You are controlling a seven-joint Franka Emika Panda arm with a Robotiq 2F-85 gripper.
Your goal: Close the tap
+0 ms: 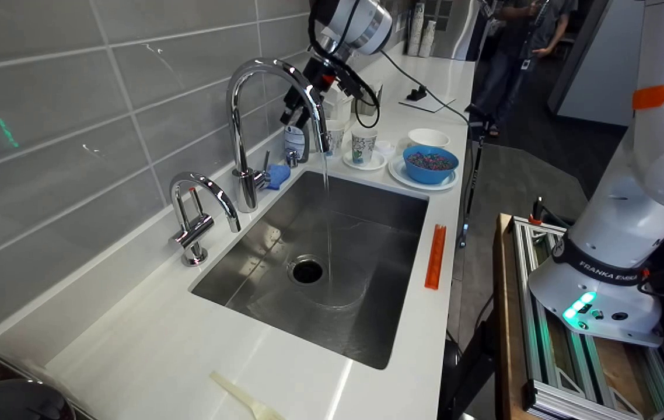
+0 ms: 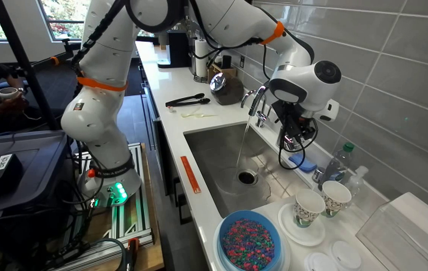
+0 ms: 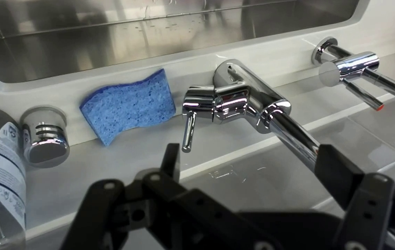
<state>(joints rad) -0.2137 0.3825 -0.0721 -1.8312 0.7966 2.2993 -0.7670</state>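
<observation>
The hand (image 3: 249,149) is spread wide, gripping nothing — in the wrist view the tap (image 3: 253,90) stands at its twelve o'clock on the counter (image 3: 277,57), while the lever (image 3: 189,130), likely the target, lies near ten — long axis pointing to six.
</observation>
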